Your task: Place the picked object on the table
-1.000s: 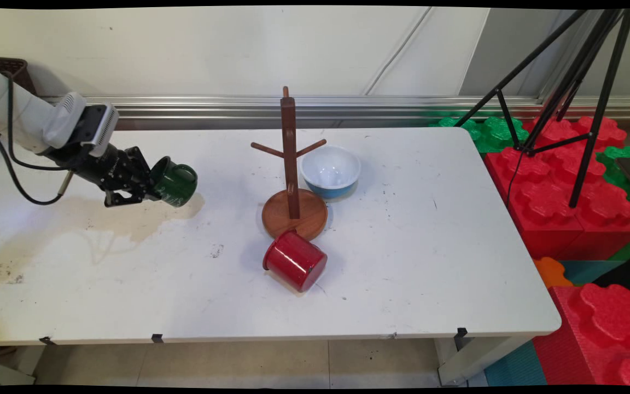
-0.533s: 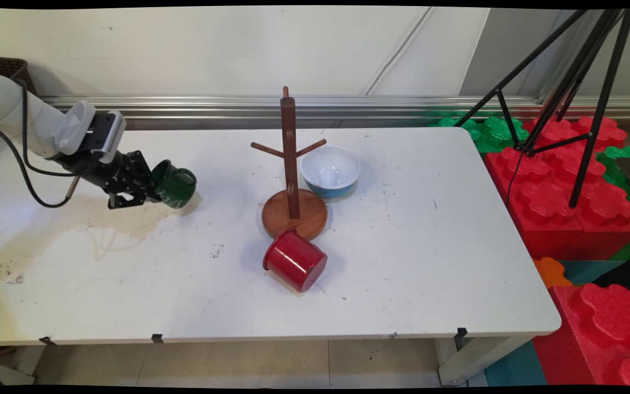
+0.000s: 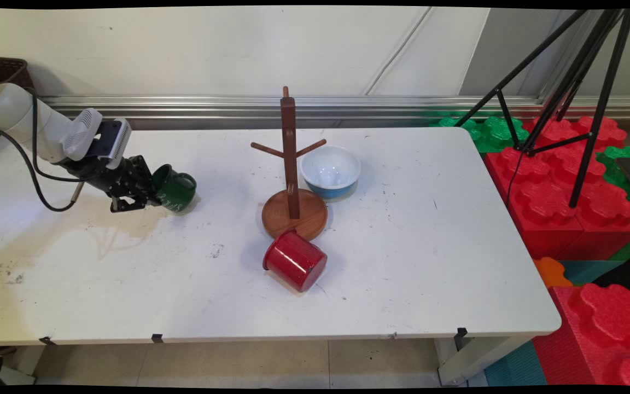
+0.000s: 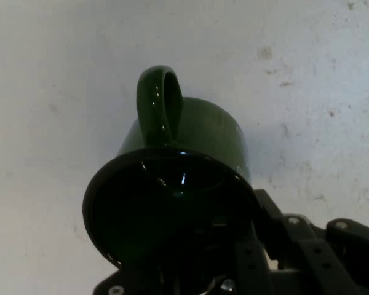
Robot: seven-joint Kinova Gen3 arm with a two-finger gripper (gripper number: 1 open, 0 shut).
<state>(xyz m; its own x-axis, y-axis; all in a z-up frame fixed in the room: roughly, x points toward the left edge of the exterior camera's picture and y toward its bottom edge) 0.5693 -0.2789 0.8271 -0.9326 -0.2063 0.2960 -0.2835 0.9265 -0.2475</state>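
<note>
My gripper (image 3: 153, 192) is at the table's left side, shut on the rim of a green mug (image 3: 175, 190). The mug is tilted, its mouth toward the hand and its handle up, and its base is at or just above the white table (image 3: 402, 262). In the hand view the green mug (image 4: 190, 153) fills the middle with its handle (image 4: 160, 104) on top and its dark mouth facing me; my gripper (image 4: 227, 270) clamps the lower rim. To the right stands a wooden mug tree (image 3: 291, 164) with bare pegs.
A red mug (image 3: 295, 260) lies on its side against the tree's round base. A white and blue bowl (image 3: 330, 171) sits just right of the tree. Red and green foam blocks (image 3: 566, 180) and a black tripod (image 3: 572, 87) stand off the table's right end.
The gripper has come down and slightly toward the wall with the green mug, bringing the mug's base close to the table. Nothing else has moved.
</note>
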